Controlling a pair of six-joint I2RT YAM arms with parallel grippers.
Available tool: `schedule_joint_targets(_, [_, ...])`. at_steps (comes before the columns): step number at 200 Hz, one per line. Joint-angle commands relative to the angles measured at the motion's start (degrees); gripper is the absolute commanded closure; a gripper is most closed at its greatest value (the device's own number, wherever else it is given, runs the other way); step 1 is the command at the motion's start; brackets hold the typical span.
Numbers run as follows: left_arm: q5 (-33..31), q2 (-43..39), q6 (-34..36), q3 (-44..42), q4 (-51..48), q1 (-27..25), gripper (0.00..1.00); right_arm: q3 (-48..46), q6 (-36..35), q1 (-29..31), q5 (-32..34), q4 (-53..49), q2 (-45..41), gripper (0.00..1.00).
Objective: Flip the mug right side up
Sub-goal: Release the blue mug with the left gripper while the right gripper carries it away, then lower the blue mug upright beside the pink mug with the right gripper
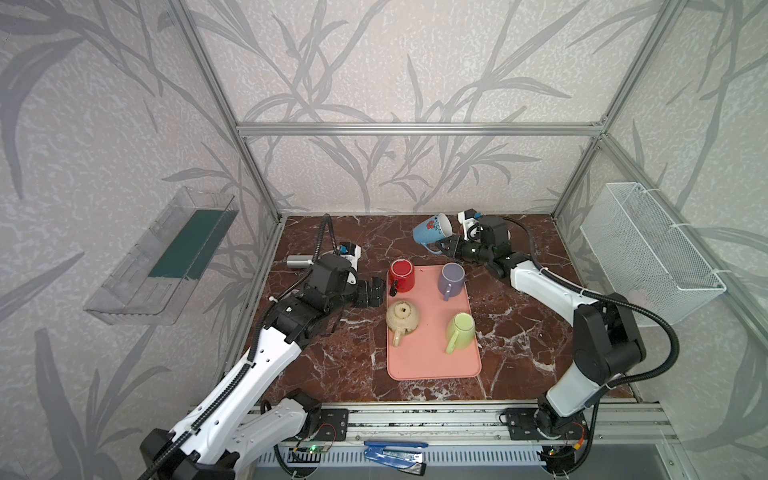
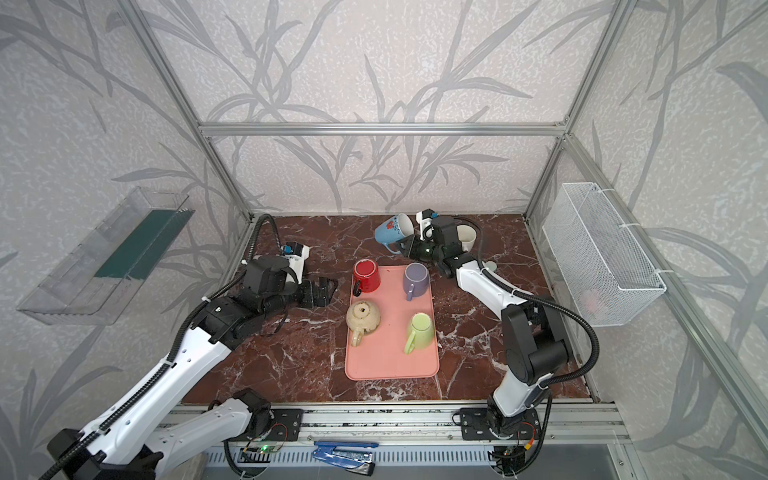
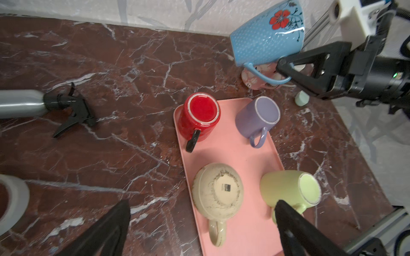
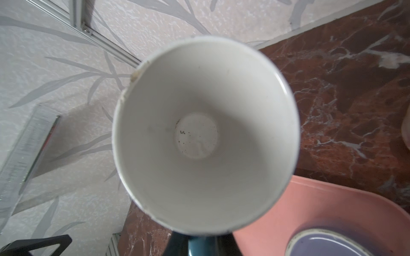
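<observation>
Right gripper (image 1: 444, 248) is clamped on the handle of the blue flowered mug (image 1: 430, 229). I see the mug off the table, tipped sideways, mouth facing back at the wrist. Left gripper (image 1: 379, 292) jaws are wide apart and empty, with the upside-down red mug (image 1: 401, 274) close ahead of them on the pink tray (image 1: 432, 365).

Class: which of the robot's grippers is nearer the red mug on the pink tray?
Left. The left gripper stands open beside the red mug; the right gripper, farther back, holds the blue mug by its handle.
</observation>
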Motion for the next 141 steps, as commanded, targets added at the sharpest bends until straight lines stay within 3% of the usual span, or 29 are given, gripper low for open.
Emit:
schedule_joint_targets(1, [-4.1,-1.6,3.8,2.0,-6.5,0.0,0.01,5.8,-5.4,-0.1,4.2,-4.8,0.8,1.0])
schedule_joint_targets(69, [-5.6,-3.3,4.9,-3.5,-4.9,0.0,0.01,19.8,-13.9,2.7,17.7,-21.8,10.3,1.0])
schedule_joint_targets(141, [-8.0,-5.7,5.2,-5.3,-5.2,0.0,0.01,30.2,-18.0,6.2,32.1,-31.1,18.3,1.0])
